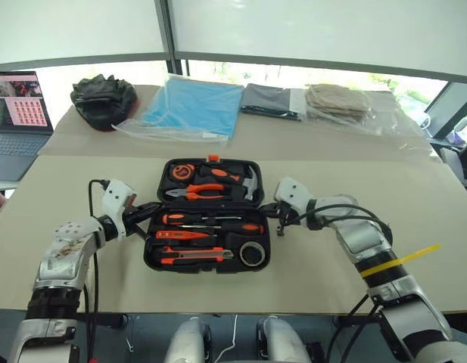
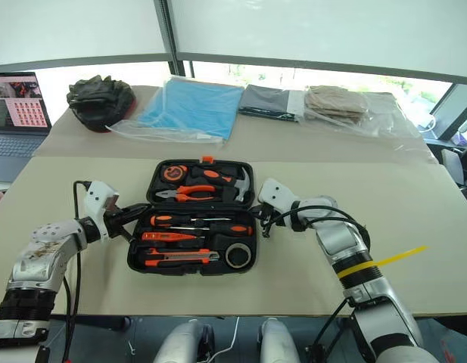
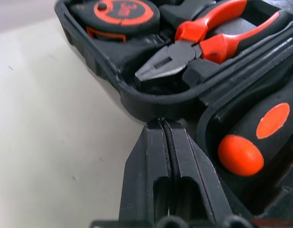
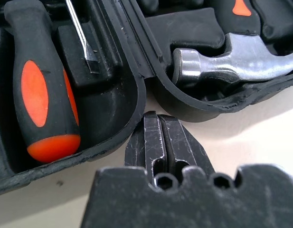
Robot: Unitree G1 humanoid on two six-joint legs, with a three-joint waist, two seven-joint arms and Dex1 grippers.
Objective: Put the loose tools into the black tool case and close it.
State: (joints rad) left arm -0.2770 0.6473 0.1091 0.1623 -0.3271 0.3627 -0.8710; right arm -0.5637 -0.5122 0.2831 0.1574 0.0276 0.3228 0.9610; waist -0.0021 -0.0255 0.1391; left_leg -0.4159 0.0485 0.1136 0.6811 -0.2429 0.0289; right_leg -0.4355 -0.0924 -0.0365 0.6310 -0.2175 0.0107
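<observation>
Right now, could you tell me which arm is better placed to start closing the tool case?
Probably neither: left pincer and right pincer sit shut at opposite ends of the open black tool case's hinge, equally placed.

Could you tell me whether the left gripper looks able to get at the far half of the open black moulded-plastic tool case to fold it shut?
Probably yes. The left gripper, shut, sits at the hinge notch on the black moulded-plastic tool case, with bare table beside it and nothing blocking.
</observation>
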